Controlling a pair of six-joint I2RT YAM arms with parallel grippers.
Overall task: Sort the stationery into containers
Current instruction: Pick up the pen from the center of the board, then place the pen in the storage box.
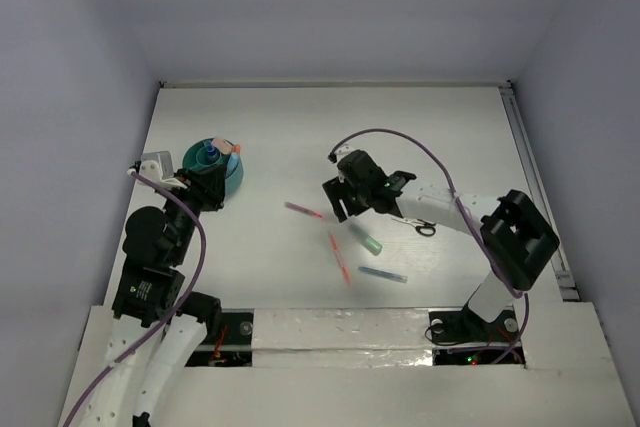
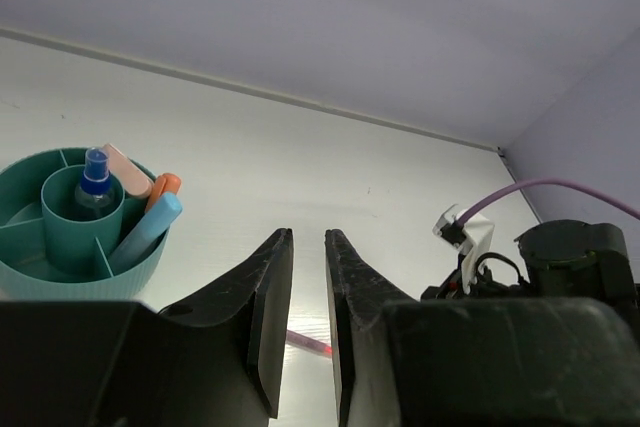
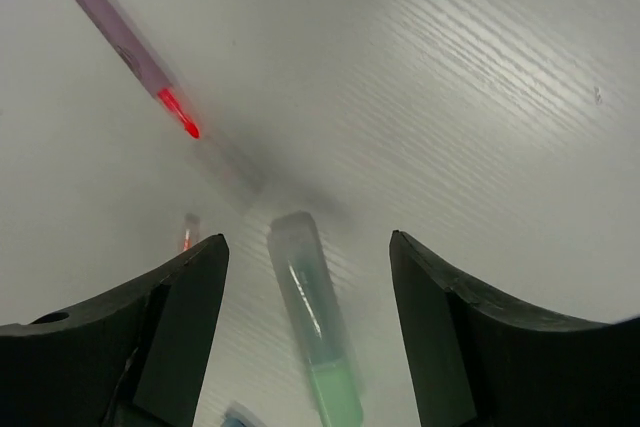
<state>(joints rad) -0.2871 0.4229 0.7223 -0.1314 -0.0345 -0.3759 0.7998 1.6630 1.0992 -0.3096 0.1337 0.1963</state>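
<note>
1. Right gripper (image 3: 308,247) hangs low over the surface (image 3: 480,67), jaws wide apart and empty. The teal marker (image 3: 315,332) lies flat between them.
2. Left gripper (image 2: 308,247) sits just beside the pot (image 2: 90,282). Its jaws are nearly together, with a thin slit between them and nothing in it.
3. The pot stands at the far left of the surface, well apart from the loose items, with a small bottle (image 2: 95,187) in its centre well. The pink pen (image 1: 303,210), orange pen (image 1: 340,257), blue pen (image 1: 383,274) and scissors (image 1: 425,228) lie scattered mid-surface.
4. The step in hand is probably picking up the teal marker. Drop straight down, with the jaws across the barrel rather than along it.
5. Grip near the middle of the barrel, so the marker does not tip when it is lifted.
6. The wrist view is blurred, and the marker seems to lie slightly askew to the jaws. Square the wrist before closing.
7. A small red tip near the left finger may be the orange pen. Keep that finger clear of it.
8. Lift well before travelling, then aim for one of the pot's outer compartments that looks free.
</note>
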